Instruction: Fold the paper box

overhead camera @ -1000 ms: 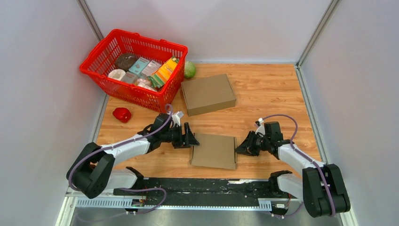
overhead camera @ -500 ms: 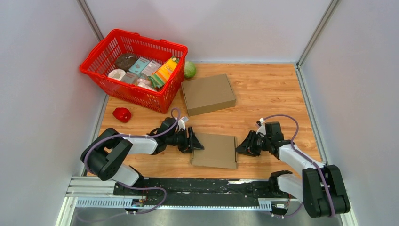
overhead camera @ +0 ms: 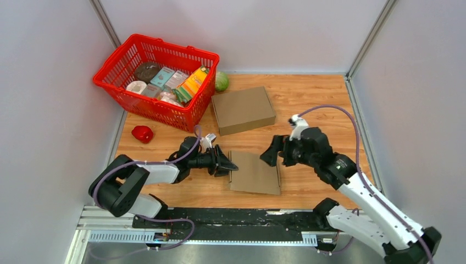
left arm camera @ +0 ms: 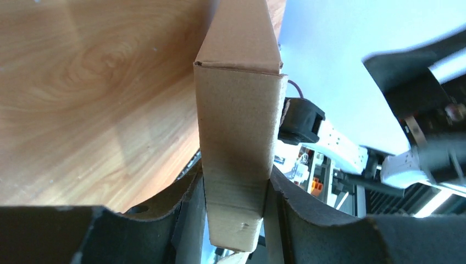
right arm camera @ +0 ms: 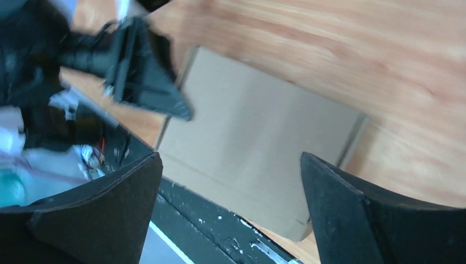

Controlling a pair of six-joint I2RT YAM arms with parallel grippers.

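**Top view:** the box (overhead camera: 255, 175) is held up over the table's (overhead camera: 319, 104) 6 o'clock, near the arm bases. The left gripper (overhead camera: 228, 165) pinches its 9 o'clock edge, probably to hold it while a flap is worked. The right gripper (overhead camera: 273, 149) hangs by the box's 1 o'clock corner, not touching it. A second box (overhead camera: 243, 110) sits at 12 o'clock and a basket (overhead camera: 159, 110) at 10 o'clock. Bare wood lies open toward 3 o'clock.

**Left wrist:** both fingers (left arm camera: 184, 212) press on the box's side wall from either side, clamped on it. The wall runs on toward 12 o'clock with its far corner unheld.

**Right wrist:** the fingers (right arm camera: 351, 214) stand wide apart and hold nothing. The box's top lies below them, and nothing blocks its 3 o'clock edge.
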